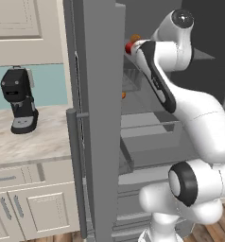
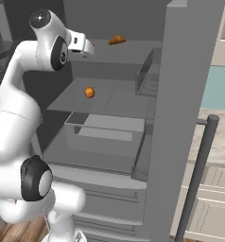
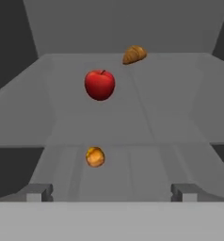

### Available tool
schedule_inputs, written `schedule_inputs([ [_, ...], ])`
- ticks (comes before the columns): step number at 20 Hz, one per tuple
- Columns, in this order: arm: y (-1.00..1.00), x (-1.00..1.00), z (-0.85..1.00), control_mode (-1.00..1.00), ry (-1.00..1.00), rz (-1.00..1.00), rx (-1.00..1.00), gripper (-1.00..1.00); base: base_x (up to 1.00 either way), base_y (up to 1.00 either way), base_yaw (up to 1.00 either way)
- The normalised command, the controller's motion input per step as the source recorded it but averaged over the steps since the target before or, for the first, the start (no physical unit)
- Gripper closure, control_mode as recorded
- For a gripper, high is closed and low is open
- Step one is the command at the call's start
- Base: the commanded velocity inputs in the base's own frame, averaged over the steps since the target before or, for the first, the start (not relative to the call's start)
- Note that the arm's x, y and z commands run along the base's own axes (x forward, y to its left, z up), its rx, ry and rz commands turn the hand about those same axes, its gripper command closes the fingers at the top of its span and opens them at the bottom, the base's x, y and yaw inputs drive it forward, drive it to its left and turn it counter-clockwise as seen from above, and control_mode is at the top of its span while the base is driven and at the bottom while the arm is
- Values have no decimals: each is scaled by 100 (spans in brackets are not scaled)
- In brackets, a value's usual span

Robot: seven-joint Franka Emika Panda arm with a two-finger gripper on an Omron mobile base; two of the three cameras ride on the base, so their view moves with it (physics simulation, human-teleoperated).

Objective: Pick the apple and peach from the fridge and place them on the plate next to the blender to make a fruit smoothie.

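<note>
Fridge (image 1: 102,94) standing open, door edge with its long bar handle (image 2: 199,175) at the right of the right base view. White arm reaching up into the upper part of the fridge interior.

Claw (image 3: 111,192) released, jaws spread wide, the two dark fingertips (image 3: 38,192) far apart at the bottom of the hand view, nothing between them.

Apple (image 3: 100,84), bright red, resting on the upper grey shelf (image 3: 180,94), ahead of the claw and slightly toward the left fingertip in the hand view; apart from the claw, not touched. Same apple glimpsed in the left base view (image 1: 129,47), just beside the wrist of the arm.

Oblong orange-brown lump (image 3: 134,54) lying farther back on that same shelf, close to the rear wall, beyond and to the right of the apple; also seen at the top of the right base view (image 2: 116,40).

Peach (image 3: 95,156), orange, sitting on the lower shelf (image 2: 114,101), below the apple in the hand view; alone near the shelf's middle in the right base view (image 2: 89,92). Grey drawer (image 2: 105,130) under that shelf.

Black coffee machine (image 1: 19,101) on the marble surface (image 1: 34,142) left of the fridge, well apart from the arm.
</note>
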Motion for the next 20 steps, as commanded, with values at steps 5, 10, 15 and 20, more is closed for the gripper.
schedule_inputs([
  [5, 0, 62, 0, -100, 13, 0, 2, -100, 0, 0, 0],
  [10, 1, 54, -25, -100, 5, 0, 0, -100, 0, 0, 0],
  [15, 11, 64, -30, -100, 0, 0, 0, -100, 0, 0, 0],
  [20, 12, 72, -15, -100, 0, 0, 0, -100, 0, 0, 0],
])
